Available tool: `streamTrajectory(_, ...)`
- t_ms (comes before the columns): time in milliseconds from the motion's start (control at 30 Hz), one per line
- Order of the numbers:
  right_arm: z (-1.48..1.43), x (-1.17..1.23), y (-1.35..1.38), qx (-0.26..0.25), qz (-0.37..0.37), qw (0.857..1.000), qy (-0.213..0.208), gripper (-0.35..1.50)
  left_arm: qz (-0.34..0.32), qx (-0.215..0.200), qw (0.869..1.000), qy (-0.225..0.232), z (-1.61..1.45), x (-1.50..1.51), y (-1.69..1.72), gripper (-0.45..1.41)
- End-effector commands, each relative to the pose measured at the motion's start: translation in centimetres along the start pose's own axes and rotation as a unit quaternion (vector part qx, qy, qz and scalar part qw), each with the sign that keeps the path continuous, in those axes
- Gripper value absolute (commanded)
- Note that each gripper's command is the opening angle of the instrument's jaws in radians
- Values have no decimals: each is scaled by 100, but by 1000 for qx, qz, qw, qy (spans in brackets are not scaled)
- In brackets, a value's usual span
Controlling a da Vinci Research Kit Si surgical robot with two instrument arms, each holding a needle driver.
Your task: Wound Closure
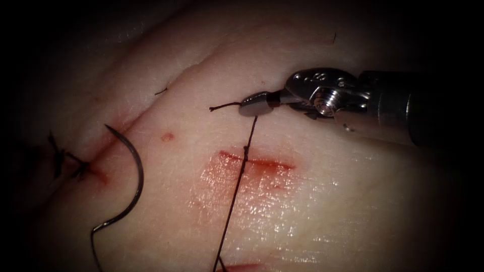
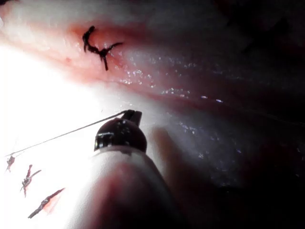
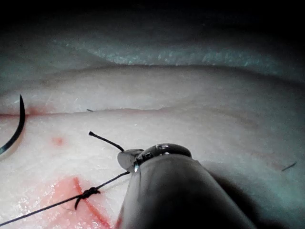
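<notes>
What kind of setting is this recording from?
Likely a bench suturing practice: pale tissue with a short cut, a loose curved needle lying left of it, and the right pincer holding thread.

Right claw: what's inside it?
The right claw is shut on the thread near its short free end. The needle lies loose on the tissue, left of the cut.

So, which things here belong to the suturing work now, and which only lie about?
In use:
- right tool, jaws shut on the thread near its short free end
- left tool, holding thread as well
- knot over the cut
- needle, lying free on the tissue, left of the cut

Lying about:
- cut thread ends
- finished stitch
- red fluid
</notes>
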Motion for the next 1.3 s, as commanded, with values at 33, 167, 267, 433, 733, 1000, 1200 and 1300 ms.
streamTrajectory(33,9,6,9,-9,4,1000,1,-35,1,-7,1000,-3,11,-3,1,-45)
streamTrajectory(167,10,7,17,-28,-11,1000,4,-35,2,-37,999,-6,31,-9,11,-45)
streamTrajectory(267,8,7,21,-36,-19,999,9,-35,2,-49,999,-6,40,-14,18,-45)
streamTrajectory(433,7,5,18,-34,-17,999,14,-35,-3,-66,998,-3,41,-16,21,-45)
streamTrajectory(733,3,4,17,-32,-15,999,21,-35,0,-73,997,-4,38,-17,23,-45)
streamTrajectory(1000,7,2,3,4,-28,997,74,5,-16,25,1000,-7,0,-6,-13,-45)
streamTrajectory(1200,-5,1,-9,6,-120,987,103,123,-41,145,989,-15,-69,6,-62,-45)
streamTrajectory(1300,-14,-2,-12,6,-158,981,115,133,-42,199,979,-11,-104,13,-84,-45)
